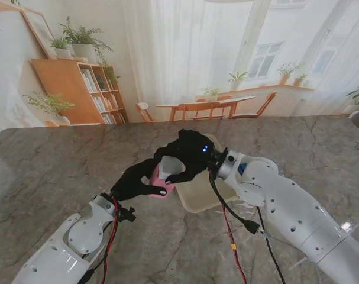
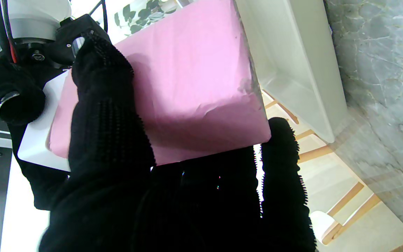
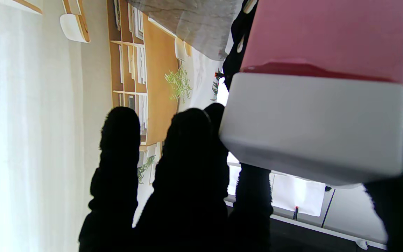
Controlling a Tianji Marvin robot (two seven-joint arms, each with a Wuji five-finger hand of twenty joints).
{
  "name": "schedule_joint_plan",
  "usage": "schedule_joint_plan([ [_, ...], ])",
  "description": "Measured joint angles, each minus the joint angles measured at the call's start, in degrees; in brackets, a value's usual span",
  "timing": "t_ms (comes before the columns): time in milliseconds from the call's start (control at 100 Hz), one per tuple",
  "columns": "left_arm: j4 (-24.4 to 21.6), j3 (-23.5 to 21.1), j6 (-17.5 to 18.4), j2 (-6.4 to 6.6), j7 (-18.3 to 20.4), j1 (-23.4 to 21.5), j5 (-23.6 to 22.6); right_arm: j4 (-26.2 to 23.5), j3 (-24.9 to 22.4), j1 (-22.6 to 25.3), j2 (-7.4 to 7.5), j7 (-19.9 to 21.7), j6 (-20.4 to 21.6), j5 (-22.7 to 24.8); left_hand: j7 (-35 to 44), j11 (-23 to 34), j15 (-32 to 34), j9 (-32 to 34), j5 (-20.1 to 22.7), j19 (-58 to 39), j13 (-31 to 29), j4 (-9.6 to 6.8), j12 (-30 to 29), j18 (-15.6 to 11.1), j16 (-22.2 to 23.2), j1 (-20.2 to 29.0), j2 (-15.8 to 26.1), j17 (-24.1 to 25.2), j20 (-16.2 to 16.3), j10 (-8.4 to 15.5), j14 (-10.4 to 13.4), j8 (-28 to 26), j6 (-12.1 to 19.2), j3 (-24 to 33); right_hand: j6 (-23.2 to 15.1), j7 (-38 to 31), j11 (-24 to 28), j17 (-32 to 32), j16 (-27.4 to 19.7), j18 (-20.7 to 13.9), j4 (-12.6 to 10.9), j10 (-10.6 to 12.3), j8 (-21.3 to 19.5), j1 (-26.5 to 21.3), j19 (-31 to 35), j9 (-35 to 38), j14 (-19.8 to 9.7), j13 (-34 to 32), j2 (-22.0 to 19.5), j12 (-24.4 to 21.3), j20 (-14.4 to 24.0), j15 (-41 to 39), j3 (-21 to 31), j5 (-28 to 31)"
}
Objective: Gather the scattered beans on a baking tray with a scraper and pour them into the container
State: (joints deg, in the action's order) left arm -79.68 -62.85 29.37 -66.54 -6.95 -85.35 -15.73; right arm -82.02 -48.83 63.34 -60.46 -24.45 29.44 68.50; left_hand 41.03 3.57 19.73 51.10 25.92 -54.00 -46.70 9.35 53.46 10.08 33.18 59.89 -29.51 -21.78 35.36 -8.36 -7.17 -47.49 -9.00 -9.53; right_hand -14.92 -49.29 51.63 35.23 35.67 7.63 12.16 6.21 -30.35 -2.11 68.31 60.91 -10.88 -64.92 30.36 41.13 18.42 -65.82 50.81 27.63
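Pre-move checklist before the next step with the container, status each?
1. Left hand grips pink body of the pink-and-white container: ok.
2. Right hand on the container's white lid: ok.
3. Which hand carries it alone: neither.
4. Cream rectangular baking tray on the marble table, beside the hands: ok.
5. Beans on tray: cannot tell.
6. Container in view: ok.

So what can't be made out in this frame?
- Beans: none visible in any view; the tray interior is partly hidden by the right hand and arm in the stand view.
- Pink-and-white container: mostly covered by the left hand and right hand.
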Motion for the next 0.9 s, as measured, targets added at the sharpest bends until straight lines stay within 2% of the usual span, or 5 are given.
schedule_joint_plan([
  [390,0.0,0.07,-0.1,-0.01,0.07,0.0,0.02,-0.68,-0.1,0.95,-0.36,0.73,-2.47,-0.88,0.0,0.0,0.02,0.28,0.41,0.0,0.0,0.02,0.0,0.0,0.11,0.0,0.0,0.0,0.0,0.0,0.0,0.11,0.0,0.0,-0.27,-1.34,0.13,3.37,0.01,-0.45,0.64,0.0,3.45,0.02,1.89,5.1,0.04,-5.59,1.04,0.04,0.0,-1.33,-2.43,3.63],
  [670,0.14,0.2,-0.06,-0.08,-0.62,0.1,-0.74,-0.9,0.37,1.04,-0.64,0.99,-4.41,-1.47,0.0,0.0,0.18,0.43,0.45,0.0,-0.17,0.04,0.0,0.0,0.12,0.0,0.0,0.0,0.0,0.0,0.0,0.62,0.0,0.0,-1.86,-5.41,0.13,6.27,0.03,-1.25,0.69,-0.2,9.97,-0.29,3.25,8.5,0.05,-9.74,2.16,0.04,0.0,-2.54,-4.84,5.88],
  [900,0.18,0.23,-0.01,-0.15,-1.09,0.12,-1.05,-1.78,0.6,1.37,-0.79,1.89,-6.55,-1.68,0.0,0.0,0.28,0.53,0.46,-0.04,-0.39,0.05,0.0,0.0,0.13,0.0,0.0,0.0,0.01,0.0,-0.01,0.65,0.0,0.0,-1.88,-5.59,0.13,7.85,0.87,-1.32,0.69,-0.33,11.9,-0.29,3.62,9.42,0.08,-10.64,3.11,0.04,0.0,-4.56,-4.85,7.46],
])
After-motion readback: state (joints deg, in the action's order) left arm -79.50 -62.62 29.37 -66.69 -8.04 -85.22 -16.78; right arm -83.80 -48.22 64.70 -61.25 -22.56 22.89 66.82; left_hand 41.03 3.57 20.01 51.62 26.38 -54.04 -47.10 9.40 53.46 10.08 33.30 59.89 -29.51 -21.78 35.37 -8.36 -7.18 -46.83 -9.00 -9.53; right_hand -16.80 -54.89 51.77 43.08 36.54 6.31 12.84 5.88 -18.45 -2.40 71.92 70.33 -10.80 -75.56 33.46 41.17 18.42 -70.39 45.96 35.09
